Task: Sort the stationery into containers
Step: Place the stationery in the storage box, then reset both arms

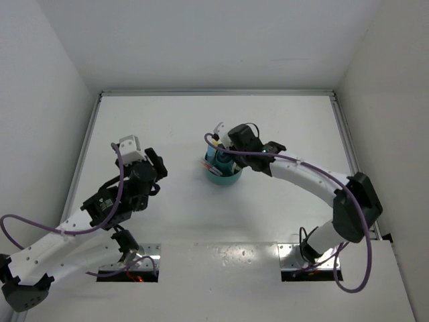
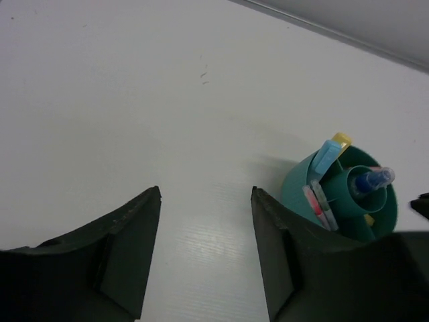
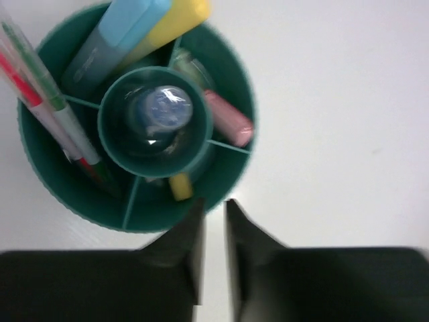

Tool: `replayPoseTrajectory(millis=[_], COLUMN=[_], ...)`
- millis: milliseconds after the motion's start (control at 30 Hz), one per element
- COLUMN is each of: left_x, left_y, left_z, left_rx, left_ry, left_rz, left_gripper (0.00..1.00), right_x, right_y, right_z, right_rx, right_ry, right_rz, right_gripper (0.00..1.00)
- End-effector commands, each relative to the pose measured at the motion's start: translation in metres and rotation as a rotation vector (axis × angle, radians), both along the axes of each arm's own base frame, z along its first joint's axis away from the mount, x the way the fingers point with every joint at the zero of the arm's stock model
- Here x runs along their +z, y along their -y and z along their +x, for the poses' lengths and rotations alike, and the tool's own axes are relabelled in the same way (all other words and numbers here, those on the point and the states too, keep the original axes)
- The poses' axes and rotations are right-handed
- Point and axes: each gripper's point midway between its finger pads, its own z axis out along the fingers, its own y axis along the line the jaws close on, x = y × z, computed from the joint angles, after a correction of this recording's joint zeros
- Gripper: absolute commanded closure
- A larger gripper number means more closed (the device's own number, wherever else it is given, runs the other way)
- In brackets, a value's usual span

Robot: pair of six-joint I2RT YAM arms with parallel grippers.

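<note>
The left gripper (image 2: 206, 196) hangs over bare worktop (image 2: 134, 100), its jaws well apart with nothing between them. The teal organiser (image 2: 298, 191) sits ahead of them and off to their right, well apart. No loose stationery shows near these jaws, so this arm is best kept where it is, out of the other's path.

The right gripper (image 3: 210, 221) slants down at the organiser's near rim, its jaws parted by only a slit and gripping nothing. Just ahead of their tips a small yellow piece (image 3: 179, 186) lies in a compartment. Beyond it the clear-blue pen (image 3: 164, 107) stands in the central cup (image 3: 110, 144). A pink marker (image 3: 228, 121) is ahead and right, the light-blue marker (image 3: 114, 33) and yellow marker (image 3: 174, 17) are at the far side, and the thin pens (image 3: 40, 87) lean far left.

The step looks like a drop into that near compartment, with the sorting close to done. To finish it well:
- Part the jaws only a little.
- Rise straight up before swinging away, so the tips clear the rim.
- Avoid drifting forward, where the tall pen and leaning markers could be knocked or the light organiser tipped.
</note>
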Motion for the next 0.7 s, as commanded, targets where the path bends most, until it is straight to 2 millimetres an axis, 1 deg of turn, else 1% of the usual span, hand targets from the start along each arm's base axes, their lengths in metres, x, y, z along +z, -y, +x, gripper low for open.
replayPoseTrajectory(millis=[0,33,67,100,133,167,200,233,267,300,333,367,400,433,467,500,533,567,600,633,667], left_x=[0.008,0.006,0.001,0.003,0.004,0.005,0.007,0.008,0.008,0.007,0.007,0.004,0.004,0.001,-0.002,-0.008,-0.008,-0.013,-0.023,-0.029,-0.031], left_y=[0.013,0.019,0.026,0.039,0.047,0.056,0.075,0.082,0.090,0.094,0.090,0.086,0.083,0.075,0.070,0.065,0.055,0.052,0.046,0.044,0.036], left_z=[0.005,0.006,0.011,0.013,0.015,0.019,0.025,0.028,0.030,0.038,0.045,0.047,0.052,0.058,0.061,0.062,0.067,0.070,0.070,0.071,0.073], left_rx=[-0.055,-0.087,-0.111,-0.182,-0.225,-0.266,-0.336,-0.367,-0.402,-0.406,-0.379,-0.374,-0.364,-0.332,-0.323,-0.312,-0.289,-0.280,-0.270,-0.266,-0.246], left_ry=[0.013,0.002,-0.022,-0.048,-0.068,-0.087,-0.125,-0.141,-0.153,-0.176,-0.177,-0.195,-0.196,-0.206,-0.214,-0.227,-0.228,-0.225,-0.242,-0.249,-0.246], left_rz=[-0.010,0.000,0.026,0.010,0.009,0.008,-0.020,-0.015,-0.002,0.013,0.018,0.050,0.058,0.060,0.080,0.093,0.102,0.108,0.123,0.120,0.124], left_gripper=[0.42,0.97,1.00,1.00,1.00,1.00,0.89,0.70,0.48,0.22,0.13,0.07,0.02,0.00,0.00,0.00,0.00,0.00,0.00,0.00,0.00], right_x=[0.069,0.088,0.098,0.098,0.109,0.110,0.102,0.099,0.096,0.084,0.076,0.064,0.060,0.059,0.057,0.061,0.073,0.076,0.080,0.094,0.088], right_y=[0.012,0.024,0.030,0.045,0.049,0.059,0.070,0.074,0.086,0.100,0.106,0.111,0.111,0.117,0.119,0.119,0.120,0.122,0.121,0.117,0.117], right_z=[0.015,0.017,0.018,0.018,0.016,0.020,0.022,0.024,0.029,0.033,0.034,0.032,0.031,0.029,0.025,0.024,0.020,0.018,0.014,0.011,0.004], right_rx=[-0.052,-0.084,-0.098,-0.136,-0.141,-0.179,-0.207,-0.228,-0.274,-0.334,-0.365,-0.387,-0.394,-0.403,-0.410,-0.420,-0.442,-0.472,-0.477,-0.483,-0.467], right_ry=[0.205,0.288,0.334,0.362,0.395,0.406,0.401,0.402,0.413,0.400,0.386,0.362,0.359,0.359,0.357,0.369,0.400,0.423,0.427,0.441,0.417], right_rz=[0.052,0.083,0.085,0.064,0.076,0.059,0.040,0.047,0.020,0.015,0.005,0.001,0.009,0.008,0.015,0.040,0.099,0.143,0.182,0.266,0.261], right_gripper=[0.88,1.00,1.00,1.00,1.00,1.00,0.96,0.84,0.76,0.58,0.53,0.46,0.44,0.27,0.26,0.20,0.20,0.17,0.17,0.15,0.12])
